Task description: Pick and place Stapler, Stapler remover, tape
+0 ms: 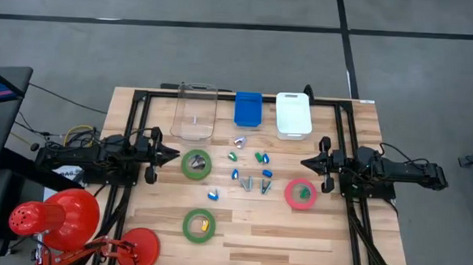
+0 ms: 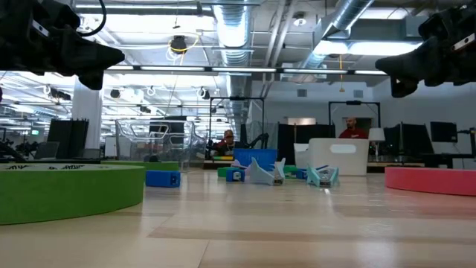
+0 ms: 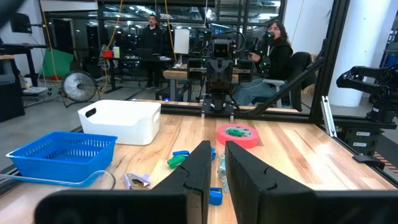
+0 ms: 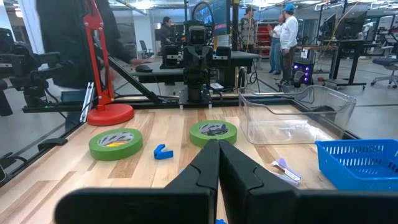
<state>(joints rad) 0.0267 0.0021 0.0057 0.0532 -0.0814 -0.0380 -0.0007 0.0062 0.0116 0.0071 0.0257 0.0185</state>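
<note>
Three tape rolls lie flat on the wooden table: one green roll (image 1: 196, 164) just right of my left gripper (image 1: 173, 155), a second green roll (image 1: 199, 225) toward the near edge with a small item inside its ring, and a red-pink roll (image 1: 300, 194) near my right gripper (image 1: 304, 163). Several small blue, green and silver items (image 1: 249, 172) lie scattered between the arms. My left gripper (image 3: 217, 152) hovers level, its fingers a narrow gap apart, pointing at the red-pink roll (image 3: 237, 134). My right gripper (image 4: 219, 146) hovers level and shut, facing both green rolls (image 4: 213, 131) (image 4: 115, 142).
A clear container (image 1: 194, 112), a blue basket (image 1: 248, 110) and a white bin (image 1: 293, 115) stand in a row at the far edge. A red lamp (image 1: 54, 216) with its round base (image 1: 137, 245) sits at the near left corner. People show in the room beyond.
</note>
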